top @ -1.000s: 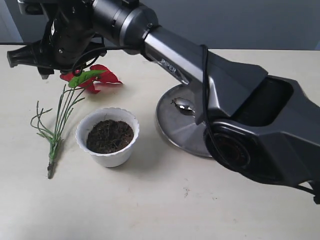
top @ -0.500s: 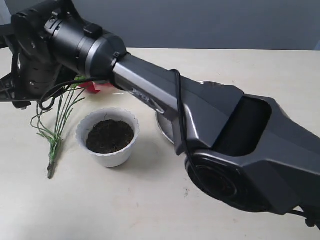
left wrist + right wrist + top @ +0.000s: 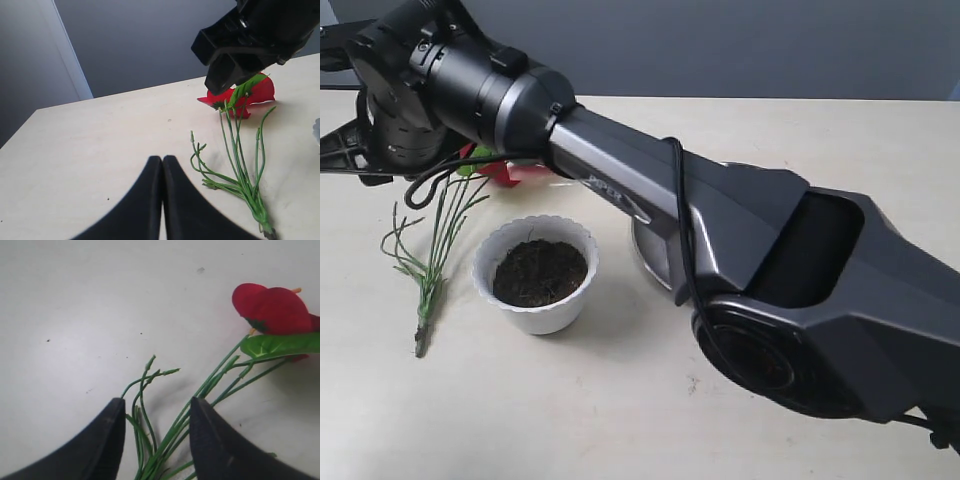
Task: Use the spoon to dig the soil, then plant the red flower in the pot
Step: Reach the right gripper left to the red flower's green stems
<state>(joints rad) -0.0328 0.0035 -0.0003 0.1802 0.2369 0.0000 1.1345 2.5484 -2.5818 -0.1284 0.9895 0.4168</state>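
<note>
Red flower (image 3: pixel 272 307): glossy blooms, green leaf, thin stems, lying flat on the table (image 3: pixel 620 420) beside the pot (image 3: pixel 535 305) of soil (image 3: pixel 540 272). My right pincer (image 3: pixel 156 410) is spread above the stems; my arm (image 3: pixel 650 190) screens the blooms.

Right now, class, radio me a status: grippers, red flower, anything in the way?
Left gripper shut. Right gripper open over red flower stems, nothing held. Flower flat on table beside pot. Spoon not visible.
</note>
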